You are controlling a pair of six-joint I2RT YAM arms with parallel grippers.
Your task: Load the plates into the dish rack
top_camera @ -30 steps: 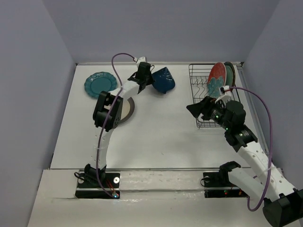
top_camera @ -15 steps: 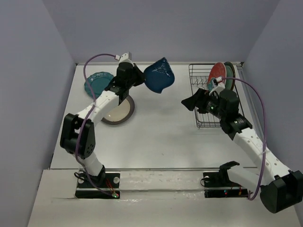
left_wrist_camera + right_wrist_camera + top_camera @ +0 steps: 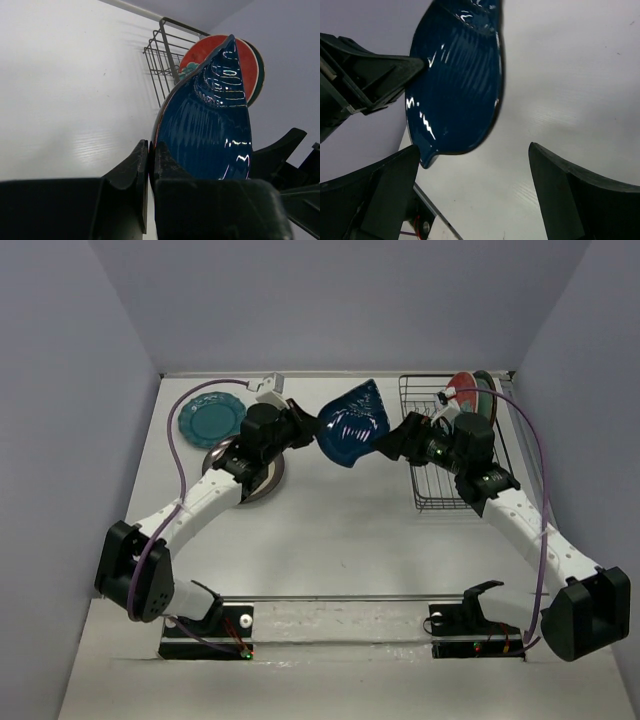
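While our left gripper pinches the navy plate aloft at upper centre, we judge this a handover: our right gripper, spread wide beside it, must close on its free edge.

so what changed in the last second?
Left gripper, shut on the navy plate throughout, tipped it up on edge and lifted it well above the table. Right gripper, open, swung left from in front of the rack to the plate's rim but hasn't closed on it. Teal plate, cream plate and the red plate in the rack haven't moved.
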